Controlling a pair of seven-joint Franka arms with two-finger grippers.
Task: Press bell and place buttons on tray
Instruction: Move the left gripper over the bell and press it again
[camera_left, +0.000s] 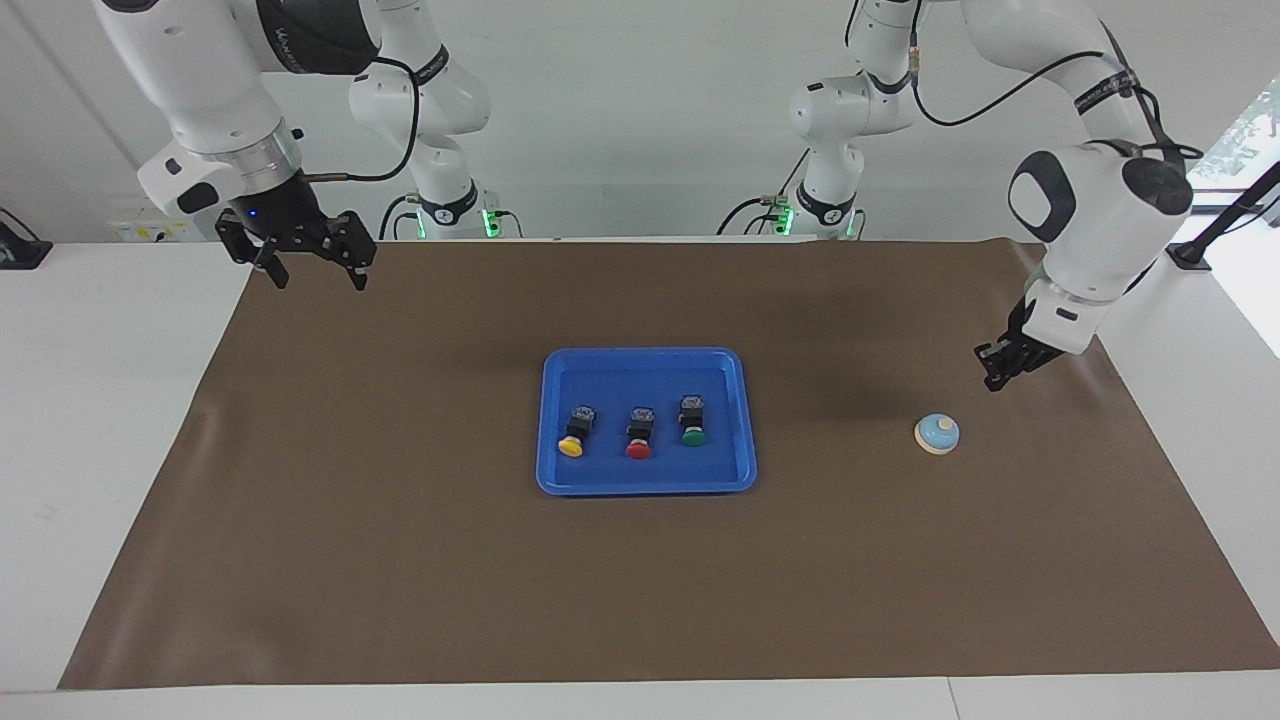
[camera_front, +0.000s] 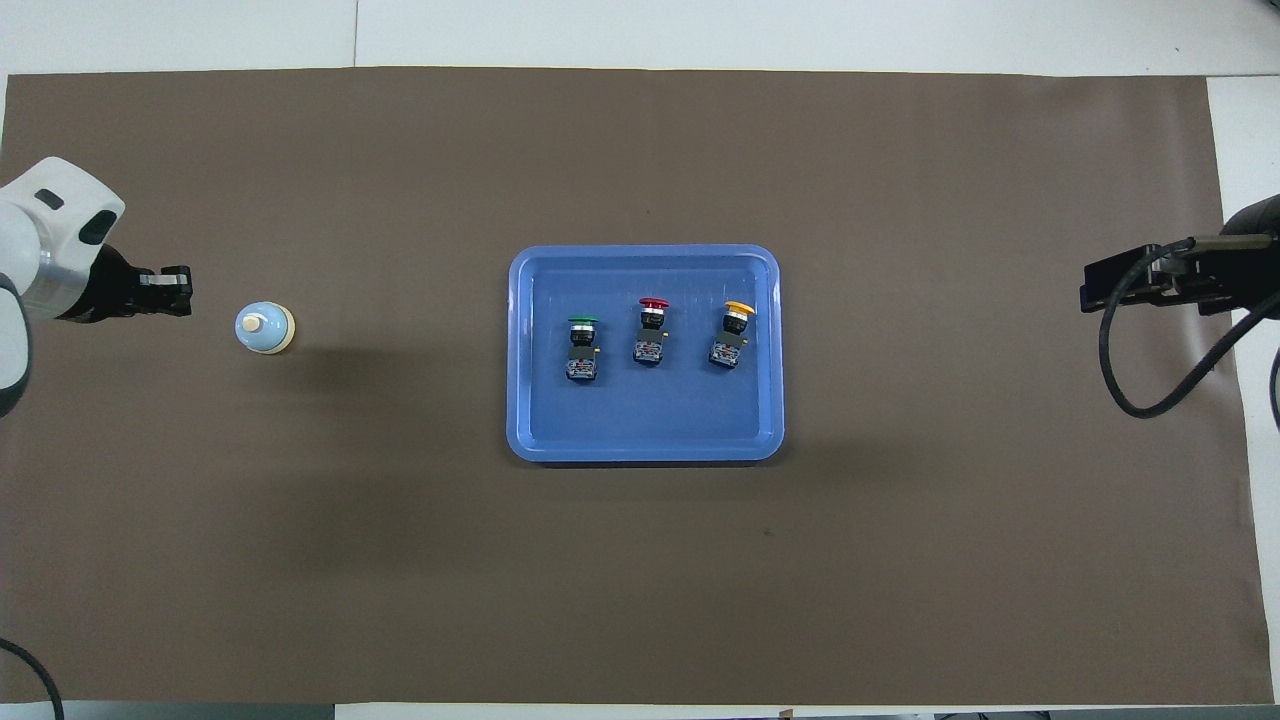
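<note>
The left claw (camera_left: 992, 380) hangs in the air over the brown mat (camera_left: 400, 560) at the left arm's end of the counter (camera_left: 100, 420), its fingertips pressed together and gripping nothing. The bell (camera_left: 937, 433) sits on the mat near this claw and apart from it, clear of the fingertips; in the overhead view the claw (camera_front: 180, 295) lies just beside the bell (camera_front: 265, 327), on the side toward the left arm's edge of the mat. The bell is a light-blue dome with a cream base ring and a cream knob on top, standing upright.

The right claw (camera_left: 312, 270) waits in the air over the corner of the mat at the right arm's end, close to the robots, with its fingers spread wide and empty. In the overhead view it shows as a dark block at the edge (camera_front: 1130, 280), with a black cable looping below it.

The tray (camera_left: 560, 480), bright blue with a raised rim, lies in the middle of the mat, well apart from both claws and between them. All three buttons lie inside it in a row, each on its side with the cap pointing away from the robots. The yellow button (camera_left: 575, 433) is the one toward the right claw, the green button (camera_left: 692, 421) the one toward the left claw and the bell, and the red button (camera_left: 639, 434) lies between them. The buttons do not touch one another or the tray's rim.
</note>
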